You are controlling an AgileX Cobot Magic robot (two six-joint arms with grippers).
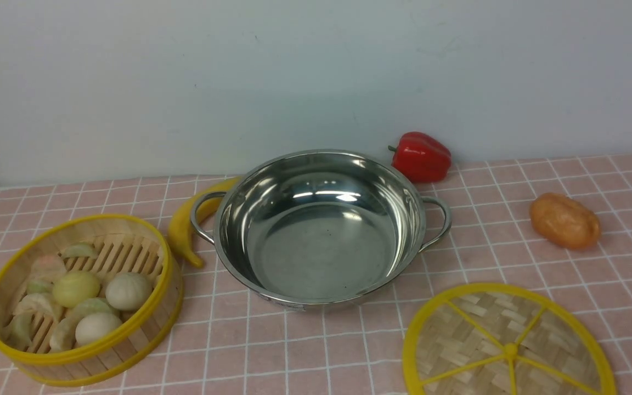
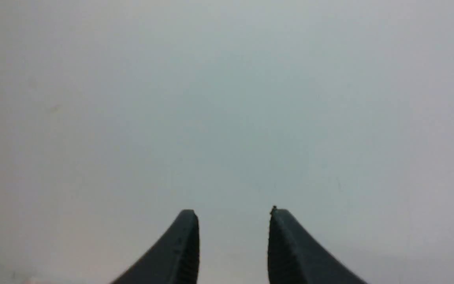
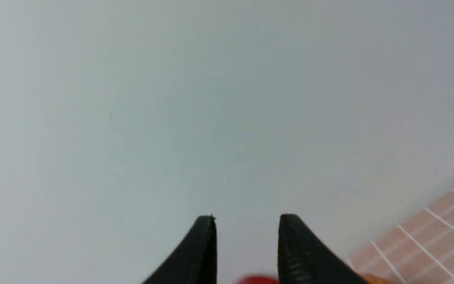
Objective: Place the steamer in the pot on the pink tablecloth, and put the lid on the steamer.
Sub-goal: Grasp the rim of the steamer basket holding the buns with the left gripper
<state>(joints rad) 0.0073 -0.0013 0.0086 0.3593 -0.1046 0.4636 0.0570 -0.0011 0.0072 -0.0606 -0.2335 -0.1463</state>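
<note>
The steamer (image 1: 83,296) sits on the pink tablecloth (image 1: 305,351), left of the pot (image 1: 321,227), so the left tool (image 2: 233,211) is nearer. That tool and the right tool (image 3: 246,217) are both part open, holding nothing

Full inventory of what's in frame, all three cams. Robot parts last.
steamer: 1, bamboo with yellow rims, front left, outside the pot
dumplings and buns: several, pale, inside the steamer
pot: 1, shiny steel, centre, empty
lid: 1, woven bamboo with yellow rim, front right, flat on the cloth
banana: 1, yellow, by the pot's left handle
pepper: 1, red, behind the pot, right
potato-like item: 1, orange-brown, far right
pink tablecloth: 1, white grid, under everything
left tool: 1, dark, open, empty
right tool: 1, black, open, empty
</note>
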